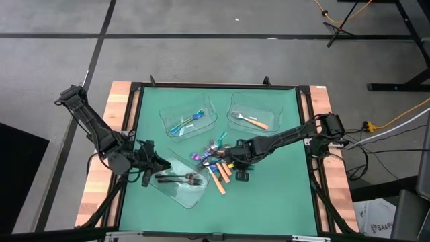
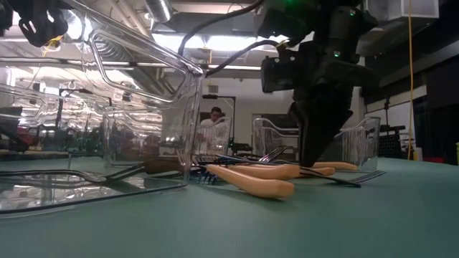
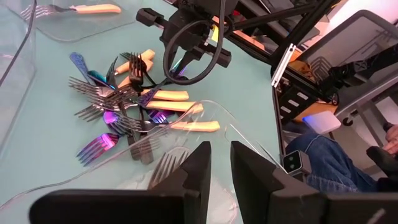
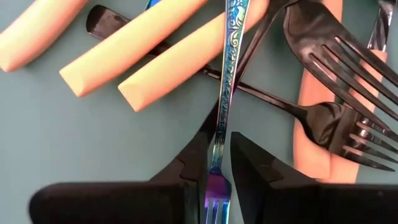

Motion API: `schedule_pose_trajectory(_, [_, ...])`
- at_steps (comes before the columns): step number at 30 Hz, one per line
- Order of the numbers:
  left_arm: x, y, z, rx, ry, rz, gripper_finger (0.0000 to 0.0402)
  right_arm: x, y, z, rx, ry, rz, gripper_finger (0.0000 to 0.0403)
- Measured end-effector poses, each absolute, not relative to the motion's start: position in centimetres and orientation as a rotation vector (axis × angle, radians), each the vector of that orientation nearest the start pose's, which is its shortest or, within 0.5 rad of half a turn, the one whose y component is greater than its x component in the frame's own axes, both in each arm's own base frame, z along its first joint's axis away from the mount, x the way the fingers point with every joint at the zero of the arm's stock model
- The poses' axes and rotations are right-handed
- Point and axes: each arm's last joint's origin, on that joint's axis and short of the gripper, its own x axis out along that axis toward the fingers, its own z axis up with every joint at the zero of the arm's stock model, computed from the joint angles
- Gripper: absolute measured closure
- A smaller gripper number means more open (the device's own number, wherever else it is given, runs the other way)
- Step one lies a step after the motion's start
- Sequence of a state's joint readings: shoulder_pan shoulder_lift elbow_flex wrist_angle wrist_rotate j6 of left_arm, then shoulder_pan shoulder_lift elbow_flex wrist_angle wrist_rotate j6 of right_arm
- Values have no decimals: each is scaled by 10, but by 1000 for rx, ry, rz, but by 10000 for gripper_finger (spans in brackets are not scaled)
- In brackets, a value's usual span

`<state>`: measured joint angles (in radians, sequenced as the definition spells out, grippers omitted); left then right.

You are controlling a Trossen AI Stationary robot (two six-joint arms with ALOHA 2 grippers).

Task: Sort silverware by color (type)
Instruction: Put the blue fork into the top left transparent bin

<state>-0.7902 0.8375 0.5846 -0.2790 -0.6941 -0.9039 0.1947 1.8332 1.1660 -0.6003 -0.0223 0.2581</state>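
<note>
The silverware lies in a mixed pile (image 1: 216, 161) at mid-table: orange-handled, dark and iridescent pieces crossing one another. My right gripper (image 4: 217, 163) points down into the pile's right end (image 2: 315, 161). Its fingers stand narrowly apart on either side of an iridescent fork (image 4: 225, 74), which lies across the orange handles. My left gripper (image 3: 221, 163) hovers at the table's left (image 1: 146, 168), by the near tray (image 1: 176, 195) that holds dark forks (image 1: 180, 179). Its fingers are slightly apart with nothing between them. My right gripper comes from above and straddles the iridescent fork's neck (image 4: 217, 146), just above its tines, fingers across the fork. A strip of table shows between the fork and one finger (image 4: 249, 163). Whether the other finger touches it, I cannot tell. The fork rests on the pile.
Two more clear trays stand at the far side, one (image 1: 201, 128) with iridescent pieces and one (image 1: 236, 107) with an orange-handled piece. Bare green mat lies at the near right. A person sits beyond the table (image 2: 215, 115).
</note>
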Motion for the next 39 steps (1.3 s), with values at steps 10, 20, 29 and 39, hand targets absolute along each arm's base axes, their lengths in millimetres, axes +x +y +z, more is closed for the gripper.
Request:
schedule_pose_trajectory(10, [135, -110, 251, -533, 396, 87, 347, 339, 67, 158, 111, 1269, 21, 343])
schedule_pose_trajectory(20, [135, -110, 251, -532, 394, 90, 347, 335, 67, 149, 111, 1267, 21, 343])
schedule_pose_trajectory(29, [135, -110, 251, -532, 394, 90, 347, 336, 67, 149, 112, 1253, 22, 343])
schedule_pose_trajectory(39, [135, -110, 251, -532, 391, 94, 347, 336, 67, 149, 111, 1253, 22, 348])
